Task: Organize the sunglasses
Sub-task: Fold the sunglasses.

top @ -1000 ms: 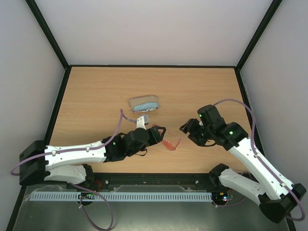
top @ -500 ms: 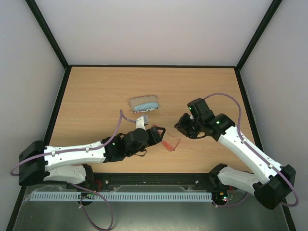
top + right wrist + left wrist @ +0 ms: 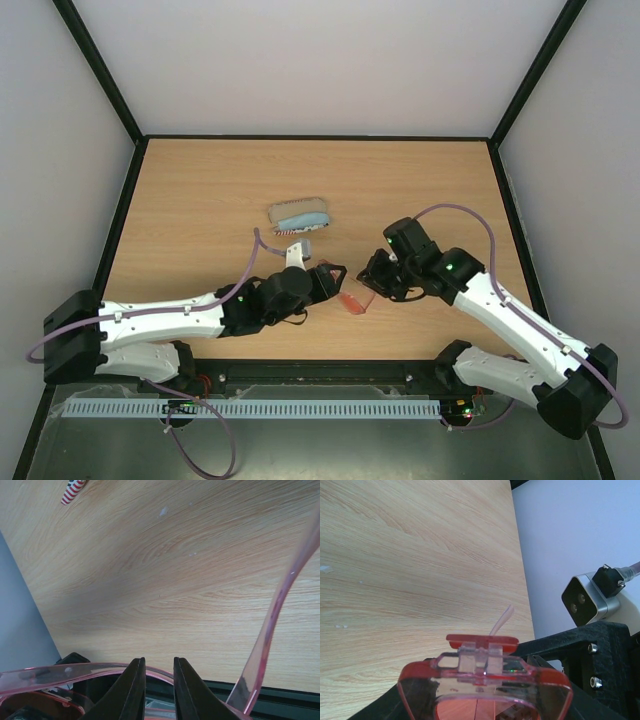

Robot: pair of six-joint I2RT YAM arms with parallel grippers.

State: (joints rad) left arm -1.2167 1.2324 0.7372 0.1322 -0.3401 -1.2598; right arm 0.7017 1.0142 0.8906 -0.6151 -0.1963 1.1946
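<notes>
The left gripper (image 3: 328, 280), just below the middle of the top view, is clamped on the sunglasses (image 3: 354, 299), which jut out to its right over the table (image 3: 200, 190). The right gripper (image 3: 373, 282) meets them from the right. In its wrist view the fingers (image 3: 131, 687) stand nearly together with the red rim crossing at their tips, but I cannot tell whether they grip it. Further up-left lies the flag-patterned case (image 3: 297, 207).
</notes>
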